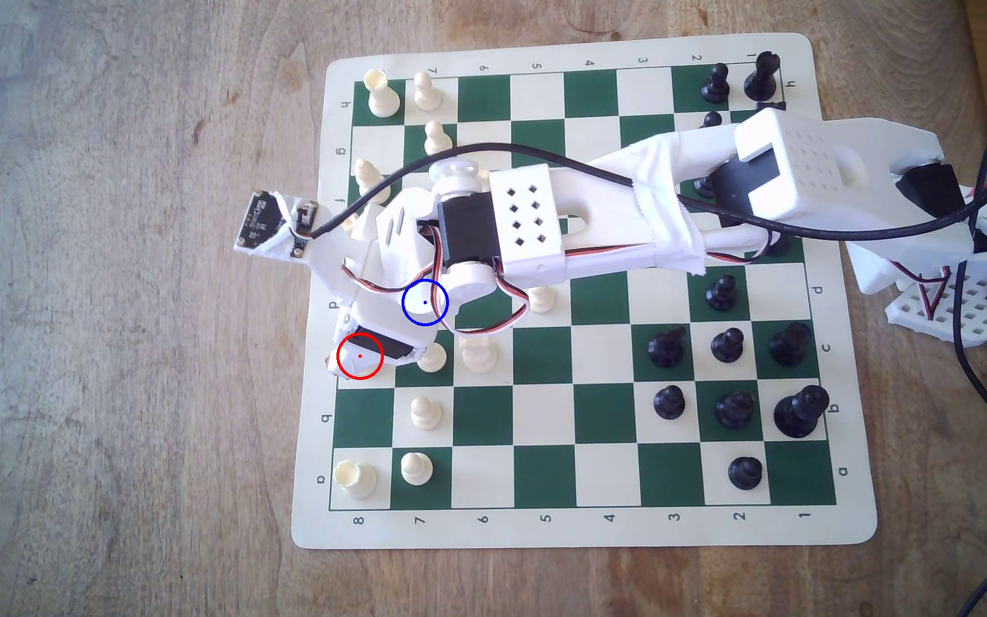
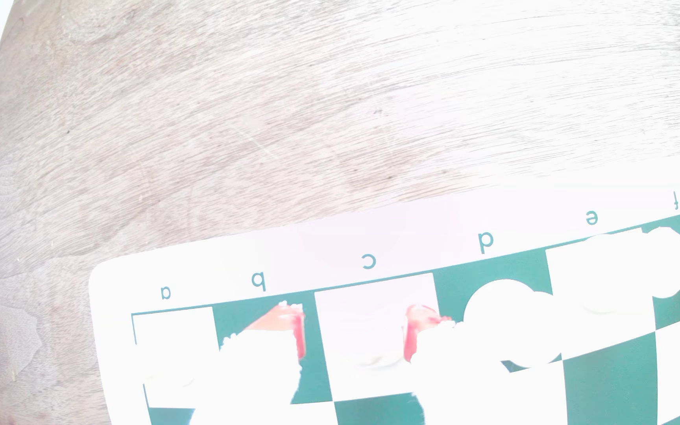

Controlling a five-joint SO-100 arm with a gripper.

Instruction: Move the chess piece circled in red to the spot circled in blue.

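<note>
— Looking at the exterior view, is anything showing of the bishop inside the red ring?

— Hardly. The claw (image 2: 354, 327) is hanging right over that cream square at the nine o'clock edge of the chess mat (image 1: 598, 531), and the arm (image 1: 598, 202) is covering the piece itself.

— Is the wrist view helping?

— A little, though it is glaring badly. The bishop (image 2: 375, 361) is showing as a pale rim on the cream square below the letter c; its body and head are washing out into the white.

— And the claw?

— Its two red-tipped fingers (image 2: 299, 339) are standing apart, one on each side of that square, with the bishop between them. Whether either is touching it, I cannot tell.

— Where is the blue-ringed square (image 1: 425, 302) sitting?

— At about two o'clock from the red ring in the exterior view, one square off diagonally. Red-and-black wires (image 1: 503, 296) are crossing it, and the arm is partly hiding it. Cream pawns (image 1: 424, 412) are standing near, at five o'clock from the claw.
</note>
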